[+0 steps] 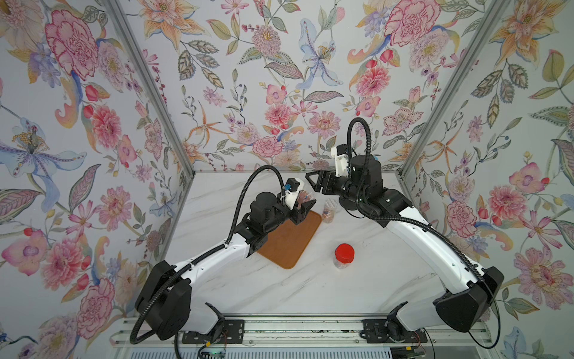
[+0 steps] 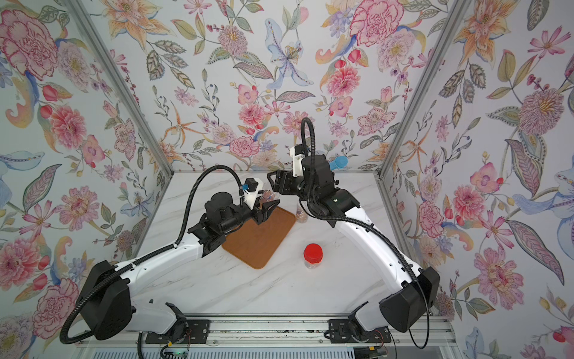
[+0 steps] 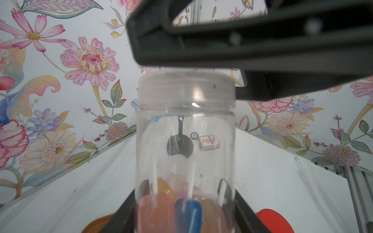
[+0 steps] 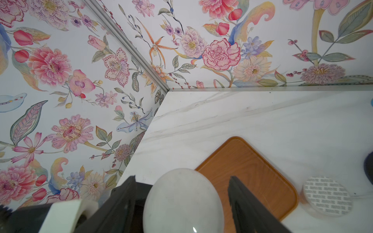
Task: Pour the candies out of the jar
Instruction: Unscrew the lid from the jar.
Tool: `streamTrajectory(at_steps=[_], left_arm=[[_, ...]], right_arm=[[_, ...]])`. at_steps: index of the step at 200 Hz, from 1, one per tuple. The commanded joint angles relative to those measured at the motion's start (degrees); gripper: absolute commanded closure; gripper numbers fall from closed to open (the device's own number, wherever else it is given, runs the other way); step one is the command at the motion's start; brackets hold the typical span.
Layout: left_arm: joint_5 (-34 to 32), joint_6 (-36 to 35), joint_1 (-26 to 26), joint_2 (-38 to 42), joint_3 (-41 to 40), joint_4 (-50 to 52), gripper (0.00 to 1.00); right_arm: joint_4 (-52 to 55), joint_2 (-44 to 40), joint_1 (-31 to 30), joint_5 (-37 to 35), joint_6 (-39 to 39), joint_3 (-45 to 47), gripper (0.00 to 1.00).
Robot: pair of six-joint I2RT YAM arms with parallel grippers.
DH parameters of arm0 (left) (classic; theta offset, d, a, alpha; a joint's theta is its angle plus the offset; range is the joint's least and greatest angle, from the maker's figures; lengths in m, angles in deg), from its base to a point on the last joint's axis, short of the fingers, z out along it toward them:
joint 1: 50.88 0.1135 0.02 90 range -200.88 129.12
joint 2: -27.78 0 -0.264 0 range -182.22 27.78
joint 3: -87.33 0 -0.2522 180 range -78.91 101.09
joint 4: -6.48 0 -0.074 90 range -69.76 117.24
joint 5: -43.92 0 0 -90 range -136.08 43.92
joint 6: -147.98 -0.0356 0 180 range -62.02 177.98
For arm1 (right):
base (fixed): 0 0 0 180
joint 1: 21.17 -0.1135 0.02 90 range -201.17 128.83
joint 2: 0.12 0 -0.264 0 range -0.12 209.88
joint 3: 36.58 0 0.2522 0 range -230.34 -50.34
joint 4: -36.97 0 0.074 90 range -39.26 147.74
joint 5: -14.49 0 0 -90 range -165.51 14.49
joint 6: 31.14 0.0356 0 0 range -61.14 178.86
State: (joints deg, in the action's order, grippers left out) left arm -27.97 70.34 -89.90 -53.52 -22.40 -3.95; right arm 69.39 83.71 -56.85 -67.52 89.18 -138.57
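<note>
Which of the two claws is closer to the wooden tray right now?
Left. The left claw hovers over the far corner of the wooden tray, gripping a clear jar of candies; the right claw is higher up, straddling that jar's lid.

Clear capped jar — mixed-colour candies inside
</note>
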Motion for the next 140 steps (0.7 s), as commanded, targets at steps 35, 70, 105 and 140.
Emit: streamTrajectory(at_steps=[35, 70, 105, 140], left_arm=[[-1.1, -1.0, -0.6, 2.2, -0.4, -1.2, 1.0], [-0.9, -0.3, -0.6, 2.4, -0.4, -1.6, 1.0], [5.0, 1.1, 0.1, 2.8, -0.3, -4.2, 1.0], [25.9, 9.8, 2.4, 0.8, 0.7, -15.7, 1.0]], right_arm=[[-0.6, 0.8, -0.8, -2.1, 0.9, 1.3, 0.38], [-1.0, 0.7, -0.7, -1.1, 1.0, 1.3, 0.48], [-6.1, -0.7, 1.6, 11.4, -2.2, 2.9, 0.58], [-15.7, -3.4, 5.8, 38.6, -6.6, 4.8, 0.64]])
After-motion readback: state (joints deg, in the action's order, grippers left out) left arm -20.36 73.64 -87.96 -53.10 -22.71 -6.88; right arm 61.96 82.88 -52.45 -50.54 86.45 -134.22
